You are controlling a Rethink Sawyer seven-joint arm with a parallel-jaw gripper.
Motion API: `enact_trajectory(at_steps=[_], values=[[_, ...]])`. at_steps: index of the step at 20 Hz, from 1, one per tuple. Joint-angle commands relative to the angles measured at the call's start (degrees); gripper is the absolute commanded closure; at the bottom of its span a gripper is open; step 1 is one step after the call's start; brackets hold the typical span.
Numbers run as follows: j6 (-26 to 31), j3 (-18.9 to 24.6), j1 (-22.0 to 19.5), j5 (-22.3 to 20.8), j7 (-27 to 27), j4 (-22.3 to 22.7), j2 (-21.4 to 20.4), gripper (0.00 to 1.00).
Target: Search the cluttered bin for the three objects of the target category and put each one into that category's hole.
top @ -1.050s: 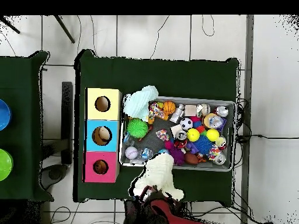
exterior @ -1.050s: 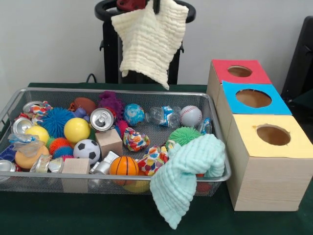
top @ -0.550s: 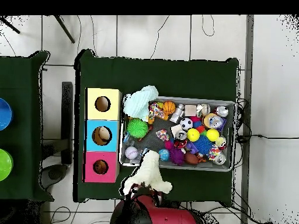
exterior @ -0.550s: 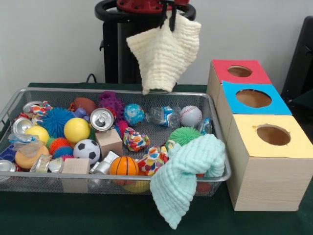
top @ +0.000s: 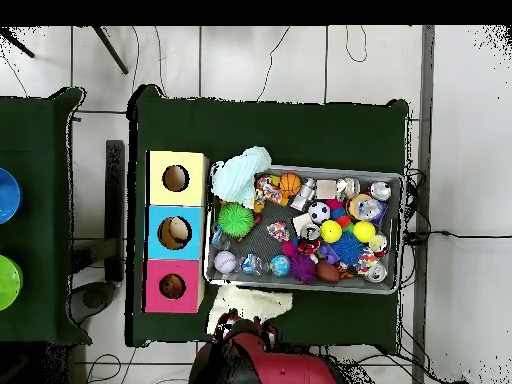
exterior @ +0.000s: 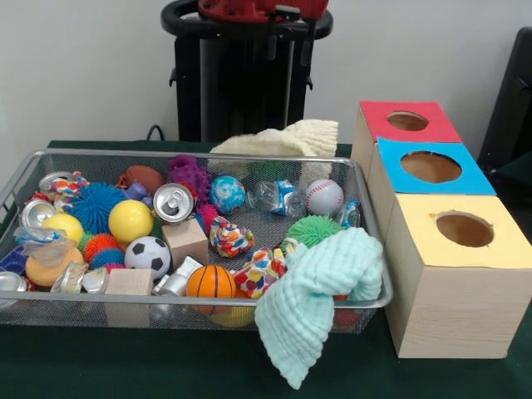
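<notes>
My end effector (exterior: 298, 33) hangs high above the far edge of the tabletop (exterior: 125, 366), its two dark fingers (exterior: 310, 43) pointing down with a gap between them and nothing held. In the overhead view it shows only as a dark cluster (top: 240, 326) at the front of my red arm, just past the bin's long side.

The cream cloth (exterior: 278, 141) lies crumpled on the green tabletop just behind the mesh bin (exterior: 376, 299), outside it and not in any hole; from above it is a pale patch (top: 250, 299) between the bin's wall and my arm, near the red box.

The mint cloth (exterior: 320, 295) is draped over the bin's near right corner, part inside and part hanging down the outside. Inside the bin lie a basketball (exterior: 210, 282), a soccer ball (exterior: 148, 255), a baseball (exterior: 324, 197), a yellow ball (exterior: 130, 220), a blue spiky ball (exterior: 97, 205), a green spiky ball (exterior: 314, 230), a shiny can (exterior: 174, 202), two wooden blocks (exterior: 184, 241) and patterned cloth scraps (exterior: 230, 237).

Beside the bin stand three wooden boxes in a row, each with a round hole on top: red box (exterior: 407, 121), blue box (exterior: 431, 166) and yellow box (exterior: 464, 229).
</notes>
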Motion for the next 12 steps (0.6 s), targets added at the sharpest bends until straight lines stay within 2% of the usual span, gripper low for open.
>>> enact_trajectory(at_steps=[1,5,12], values=[[-1.06,2.80,-2.59,-0.62,1.87,-0.42,0.91,0.00],[-1.17,2.61,-3.13,-1.72,1.08,-0.77,0.62,0.00],[-1.85,4.11,-8.13,-4.62,-3.03,-2.33,1.45,0.00]])
